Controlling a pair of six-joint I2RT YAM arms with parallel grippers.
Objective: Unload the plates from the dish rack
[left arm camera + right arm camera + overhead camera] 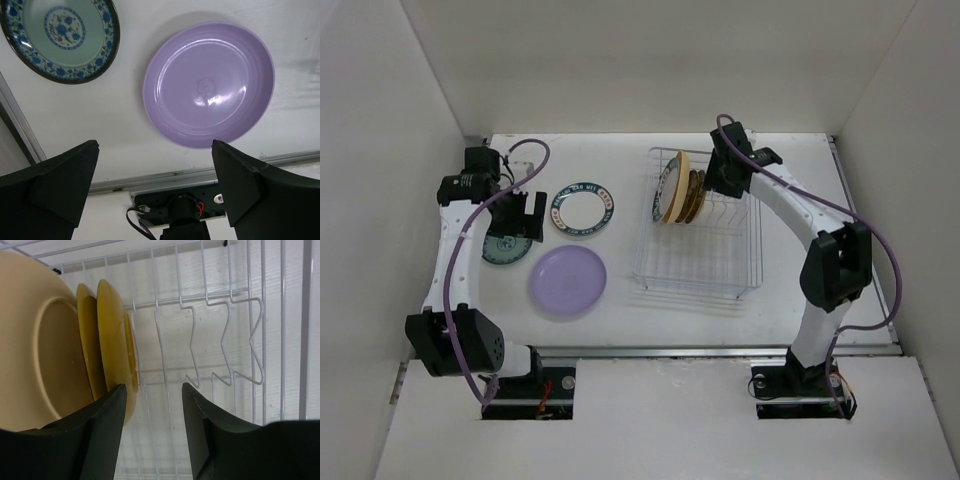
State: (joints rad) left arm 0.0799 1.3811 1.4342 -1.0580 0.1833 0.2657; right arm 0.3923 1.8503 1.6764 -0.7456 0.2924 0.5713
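The right gripper (153, 386) stands open over the silvery-white wire dish rack (720, 255), with the upright mustard-yellow round plate (110, 330) just beside its finger; the left gripper (155, 142) is wide open

You had one dish rack (700, 262) and one counter (650, 315) in front of you. Three plates lay on the counter: one lavender plate (567, 282), one white plate with a dark-blue rim (582, 210) and one teal patterned plate (505, 248). From above, more stood in the rack: one white patterned plate (663, 190), one pale yellow plate (678, 190) and some mustard plates (696, 195). The right wrist view showed at least two mustard plates among them. You had two arms, the left arm (455, 250) and the right arm (800, 215), each with one pair of jaws.
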